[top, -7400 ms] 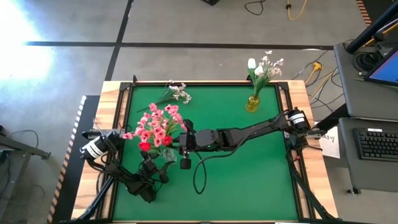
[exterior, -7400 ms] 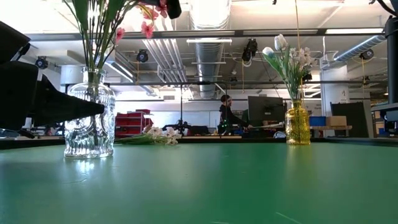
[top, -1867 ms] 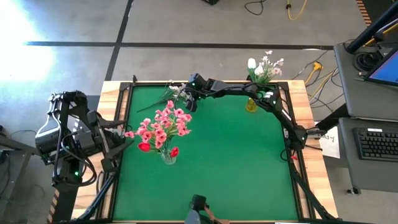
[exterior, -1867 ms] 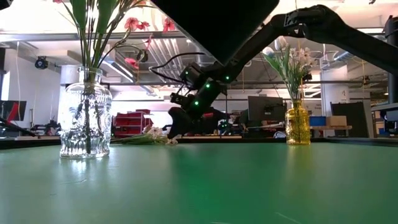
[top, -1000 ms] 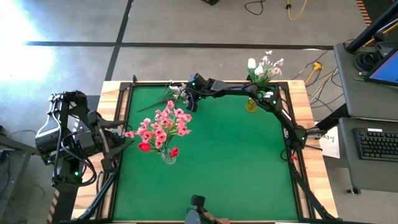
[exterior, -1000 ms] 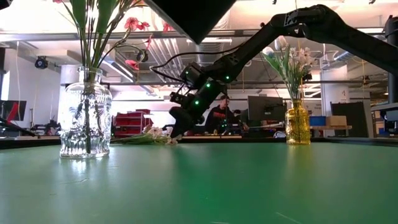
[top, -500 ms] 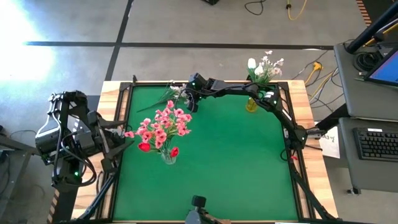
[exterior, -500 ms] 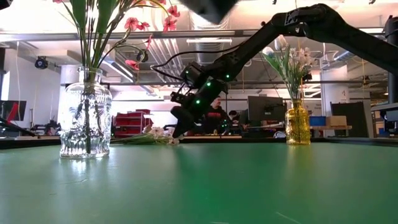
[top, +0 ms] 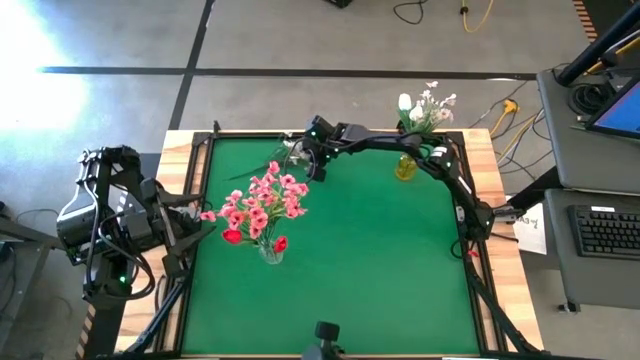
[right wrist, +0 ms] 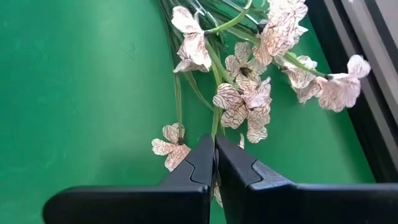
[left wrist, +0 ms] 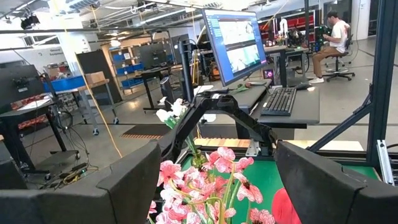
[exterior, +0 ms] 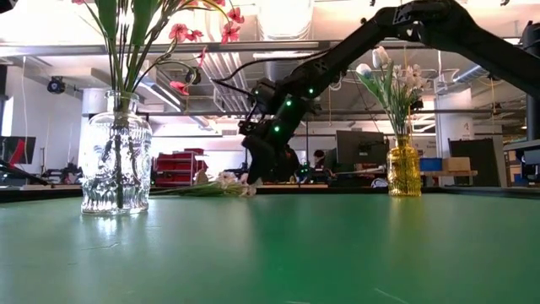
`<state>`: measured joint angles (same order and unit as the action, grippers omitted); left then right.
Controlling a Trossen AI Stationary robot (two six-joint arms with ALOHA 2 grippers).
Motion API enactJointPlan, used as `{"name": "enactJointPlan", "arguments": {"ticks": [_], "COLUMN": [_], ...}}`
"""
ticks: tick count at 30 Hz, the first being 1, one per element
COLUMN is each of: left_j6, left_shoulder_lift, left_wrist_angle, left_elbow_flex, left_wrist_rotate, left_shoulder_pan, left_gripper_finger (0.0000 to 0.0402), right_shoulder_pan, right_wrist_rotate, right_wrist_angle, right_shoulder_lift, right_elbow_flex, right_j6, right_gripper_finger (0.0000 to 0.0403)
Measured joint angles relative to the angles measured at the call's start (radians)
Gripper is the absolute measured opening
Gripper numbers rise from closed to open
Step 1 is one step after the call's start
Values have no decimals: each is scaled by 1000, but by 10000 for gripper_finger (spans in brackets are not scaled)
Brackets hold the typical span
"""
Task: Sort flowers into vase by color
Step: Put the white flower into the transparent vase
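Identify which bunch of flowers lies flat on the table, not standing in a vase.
The white-blossom spray by the table's far edge; the right gripper is shut on its stem.

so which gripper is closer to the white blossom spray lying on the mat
The right gripper: it is down on the white blossom spray at the table's far edge, jaws shut on a stem. The left gripper hangs off the table's left side, behind the pink flowers.

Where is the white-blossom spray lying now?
In the high view the white-blossom spray lies at the table's far edge, left of centre, under the right gripper, beyond the pink flowers.
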<state>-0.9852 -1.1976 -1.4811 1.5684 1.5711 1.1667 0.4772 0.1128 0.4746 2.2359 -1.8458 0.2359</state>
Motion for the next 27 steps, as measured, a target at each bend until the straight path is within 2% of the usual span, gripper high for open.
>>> {"name": "enactJointPlan", "arguments": {"ticks": [13, 27], "left_j6": [0, 0], "left_shoulder_lift": [-1, -1], "left_wrist_angle": [18, 27], "left_elbow_flex": [0, 0], "left_wrist_rotate": [0, 0], "left_shoulder_pan": [0, 0], "left_gripper_finger": [296, 296], "right_shoulder_pan": [-21, -23], "right_wrist_rotate": [0, 0], "right_wrist_angle": [109, 319], "right_shoulder_lift": [-52, -80], "right_elbow_flex": [0, 0], "right_j6": [-69, -132], "right_gripper_finger": [9, 9]}}
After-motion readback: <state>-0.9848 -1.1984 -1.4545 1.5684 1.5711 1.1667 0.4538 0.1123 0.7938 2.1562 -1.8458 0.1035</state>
